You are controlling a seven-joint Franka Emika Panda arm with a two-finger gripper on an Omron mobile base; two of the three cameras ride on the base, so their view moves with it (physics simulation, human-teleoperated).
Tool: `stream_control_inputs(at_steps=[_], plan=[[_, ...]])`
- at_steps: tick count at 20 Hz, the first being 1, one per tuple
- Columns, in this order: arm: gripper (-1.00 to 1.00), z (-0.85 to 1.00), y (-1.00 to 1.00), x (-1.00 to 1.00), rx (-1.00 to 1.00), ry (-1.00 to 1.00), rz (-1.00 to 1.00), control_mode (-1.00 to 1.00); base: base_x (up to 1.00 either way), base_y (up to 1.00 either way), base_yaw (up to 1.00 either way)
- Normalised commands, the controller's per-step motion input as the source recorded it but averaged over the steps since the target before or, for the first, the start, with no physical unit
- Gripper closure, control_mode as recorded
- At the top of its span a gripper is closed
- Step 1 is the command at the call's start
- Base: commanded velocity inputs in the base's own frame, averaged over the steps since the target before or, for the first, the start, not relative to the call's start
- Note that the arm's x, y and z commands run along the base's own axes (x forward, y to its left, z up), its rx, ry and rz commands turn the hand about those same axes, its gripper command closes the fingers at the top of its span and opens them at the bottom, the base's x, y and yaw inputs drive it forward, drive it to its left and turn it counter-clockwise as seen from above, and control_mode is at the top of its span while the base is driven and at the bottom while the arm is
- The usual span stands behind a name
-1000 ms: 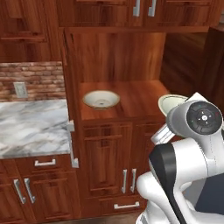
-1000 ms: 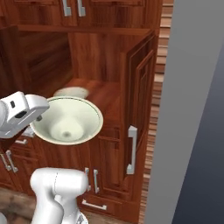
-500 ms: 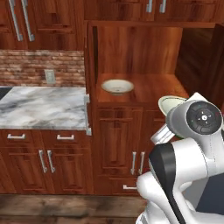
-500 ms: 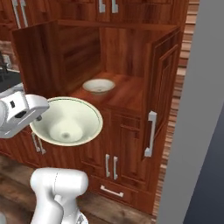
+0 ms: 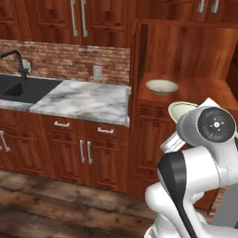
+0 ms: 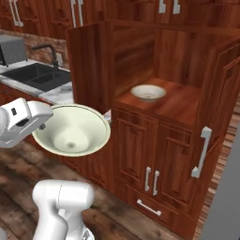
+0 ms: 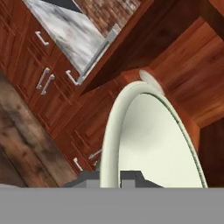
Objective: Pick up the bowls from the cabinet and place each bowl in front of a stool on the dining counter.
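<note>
The tool (image 7: 110,178), clamped on one bowl's (image 6: 71,130) rim, holds it clear of the cabinet (image 6: 154,154); the second bowl (image 6: 148,92) remains shelved, as the view has swung to reveal a sink (image 5: 21,88).

Black sink (image 5: 23,90) with dark faucet (image 5: 18,62) – marble worktop (image 5: 83,100), brick backsplash (image 5: 69,60), wood floor (image 5: 56,204).

Gripper (image 7: 110,175) clamped on bowl (image 6: 72,130) rim, arm bent, held mid-air.

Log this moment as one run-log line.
stage: carrying | fingers: shut on shallow round cream ceramic bowl | second cream bowl: on reddish-brown wooden cabinet shelf | placed: none seen
</note>
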Motion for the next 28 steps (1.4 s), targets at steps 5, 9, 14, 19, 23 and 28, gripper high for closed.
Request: stream_control_inputs(at_steps=[5,9,14,19,23,28], plan=[[1.0,0.0,0.0,0.0,0.0,0.0,0.0,1.0,-0.35,0.0,0.66],[1.0,0.0,0.0,0.0,0.0,0.0,0.0,1.0,-0.44,0.06,0.66],[1.0,0.0,0.0,0.0,0.0,0.0,0.0,1.0,-0.33,0.19,0.64],[1.0,0.0,0.0,0.0,0.0,0.0,0.0,1.0,-0.17,0.33,0.6],[1.0,0.0,0.0,0.0,0.0,0.0,0.0,1.0,-0.05,0.41,0.55],[1.0,0.0,0.0,0.0,0.0,0.0,0.0,1.0,0.16,0.25,0.48]])
